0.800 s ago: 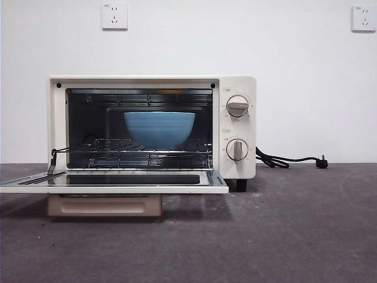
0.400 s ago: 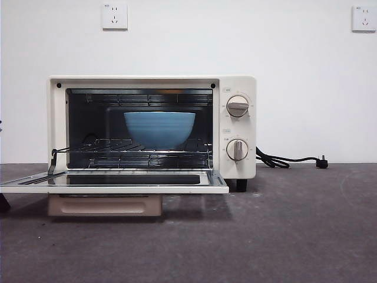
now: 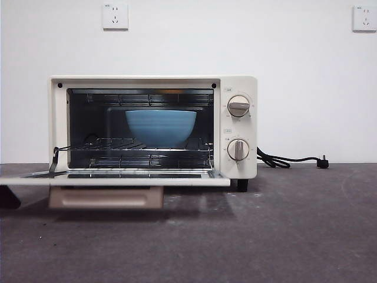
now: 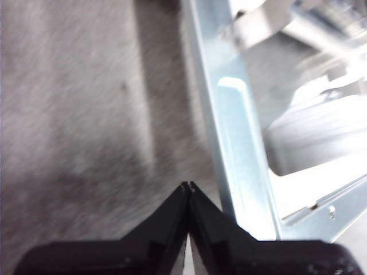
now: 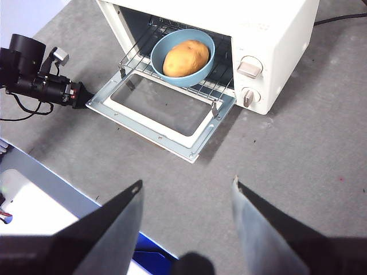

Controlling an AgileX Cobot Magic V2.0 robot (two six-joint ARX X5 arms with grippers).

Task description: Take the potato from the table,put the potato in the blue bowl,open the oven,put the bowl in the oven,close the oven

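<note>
The cream oven stands with its door folded down about level. Inside, on the wire rack, sits the blue bowl. The right wrist view shows the potato lying in the bowl. My left gripper is shut with nothing in it, its tips at the metal edge of the door, low over the table. It shows as a black tip under the door's left end. My right gripper hangs open, high above the table in front of the oven.
The door's beige handle hangs below its front edge. A black power cord lies on the table right of the oven. Two wall sockets sit above. A white and blue object lies near the table's edge.
The left gripper has come in under the door's left end. The door has risen a little from its lower, tilted position.
</note>
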